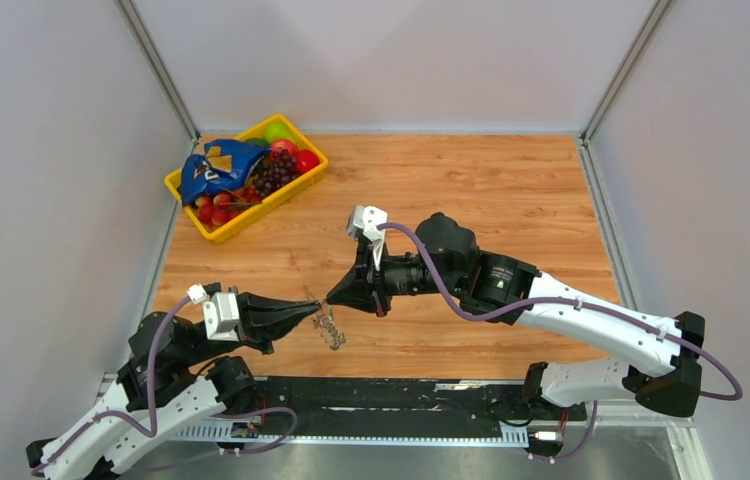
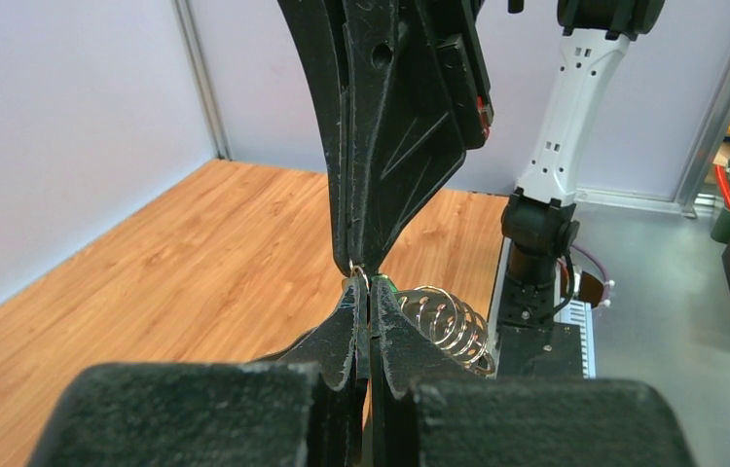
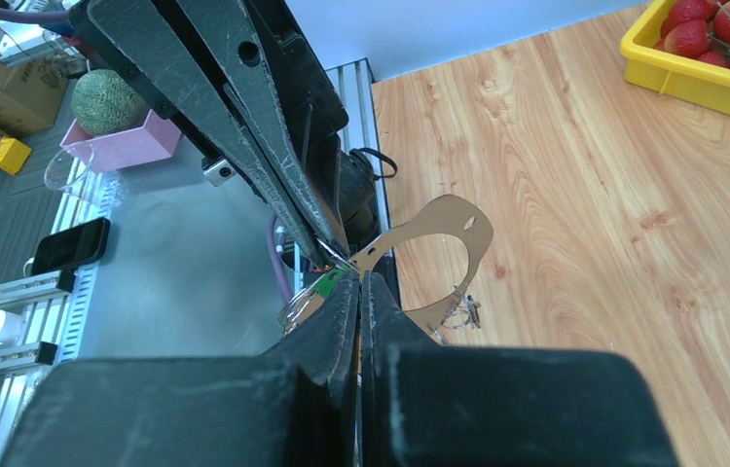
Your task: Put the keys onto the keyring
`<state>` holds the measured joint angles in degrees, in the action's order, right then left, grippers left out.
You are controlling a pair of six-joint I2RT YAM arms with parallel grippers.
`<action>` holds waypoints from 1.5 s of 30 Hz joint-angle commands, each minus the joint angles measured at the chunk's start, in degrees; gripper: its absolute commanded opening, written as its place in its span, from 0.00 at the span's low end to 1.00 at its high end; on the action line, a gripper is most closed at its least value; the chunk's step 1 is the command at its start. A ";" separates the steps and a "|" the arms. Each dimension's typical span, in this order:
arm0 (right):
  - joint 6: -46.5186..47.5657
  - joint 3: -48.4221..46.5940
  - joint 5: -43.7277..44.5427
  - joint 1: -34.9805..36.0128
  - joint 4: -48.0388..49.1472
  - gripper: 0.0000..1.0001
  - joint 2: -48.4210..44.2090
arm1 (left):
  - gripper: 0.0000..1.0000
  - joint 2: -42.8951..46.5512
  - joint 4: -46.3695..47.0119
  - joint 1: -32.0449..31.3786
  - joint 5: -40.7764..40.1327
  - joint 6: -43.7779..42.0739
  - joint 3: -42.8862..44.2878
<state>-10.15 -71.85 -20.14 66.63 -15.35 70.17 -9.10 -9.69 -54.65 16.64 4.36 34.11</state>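
Evidently the keyring [image 3: 439, 226], a flat band loop trailing a silvery wire coil [image 3: 460, 311], is held clear of the worktop [image 1: 511, 200], between the two arms near the front edge. One tiny green key [image 3: 335, 282] sits right at the point where the two hands meet. No other key can be made out.

The left hand [image 2: 367, 292] has its fingers pressed together, tip to tip against the right hand [image 3: 359, 280], which is likewise pressed together. The loop and the green piece are caught at that junction. The left hand bears the loop; what the right hand bears cannot be determined. A silvery wire coil [image 2: 451, 323] hangs just beside the left fingertips.

Assessment: threading is under way, with the key brought to the ring. Whether it is actually on the ring is not verifiable. Seating it and releasing it remain outstanding. The yellow basket [image 1: 271, 203] stands well apart and plays no part.
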 commanded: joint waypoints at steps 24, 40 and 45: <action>9.71 2.28 -1.24 -0.80 1.16 0.41 -7.22 | 0.00 2.13 8.25 -0.16 5.43 1.22 -0.01; 33.17 0.25 0.88 7.81 -1.98 0.47 -8.84 | 0.00 0.45 22.21 -0.24 10.67 9.89 -4.02; 33.44 -1.39 0.67 8.03 -2.00 0.39 -8.75 | 0.00 -0.16 25.37 -0.22 13.12 11.88 -5.14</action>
<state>20.29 -69.63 -20.03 74.46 -17.65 62.65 -8.36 8.49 -54.72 27.03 13.21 29.15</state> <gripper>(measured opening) 0.423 0.009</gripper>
